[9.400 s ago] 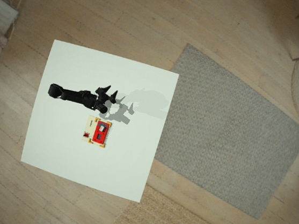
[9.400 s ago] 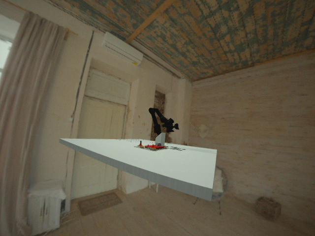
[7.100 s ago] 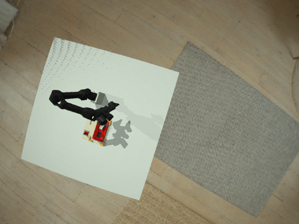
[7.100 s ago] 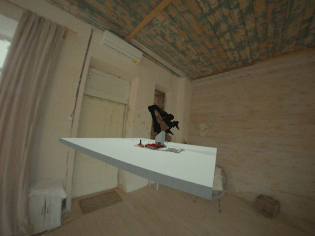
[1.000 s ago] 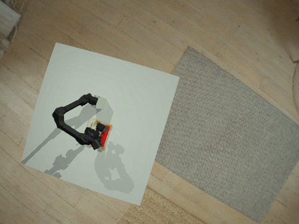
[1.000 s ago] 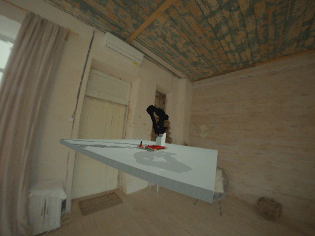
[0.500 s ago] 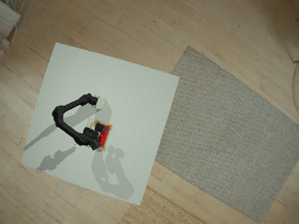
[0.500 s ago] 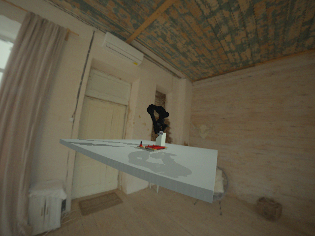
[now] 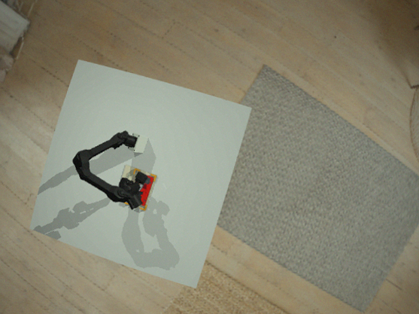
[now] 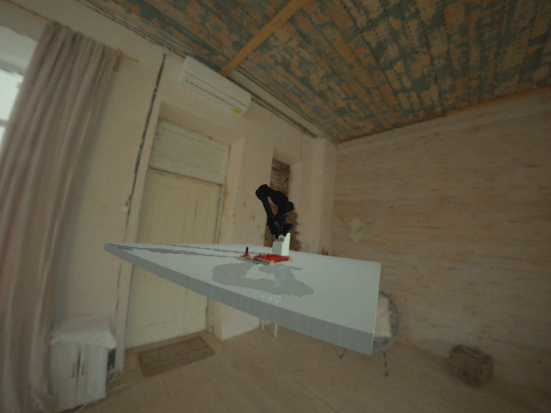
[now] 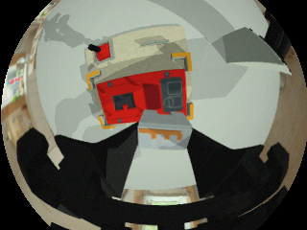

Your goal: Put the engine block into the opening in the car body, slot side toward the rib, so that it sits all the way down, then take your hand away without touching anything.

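The red car body [image 11: 152,96] [image 9: 149,187] [image 10: 276,257] lies between orange corner brackets. In the wrist view it has a dark square opening [image 11: 117,101] in its left part and a dark grey panel [image 11: 178,82] on the right. My gripper [image 11: 162,126] is shut on the grey engine block [image 11: 163,120], gripping its two sides. The block's orange toothed marking faces the camera. The block is in front of the body's near edge in the wrist view and appears raised above it. In the exterior view the gripper [image 10: 281,237] is above the body. Its underside is hidden.
A beige base plate [image 11: 134,43] carries the brackets. A small red piece [image 11: 104,52] with a black peg [image 11: 94,48] stands at its far left corner in the wrist view. The arm's white pedestal [image 9: 140,144] [image 10: 279,248] is close to the plate.
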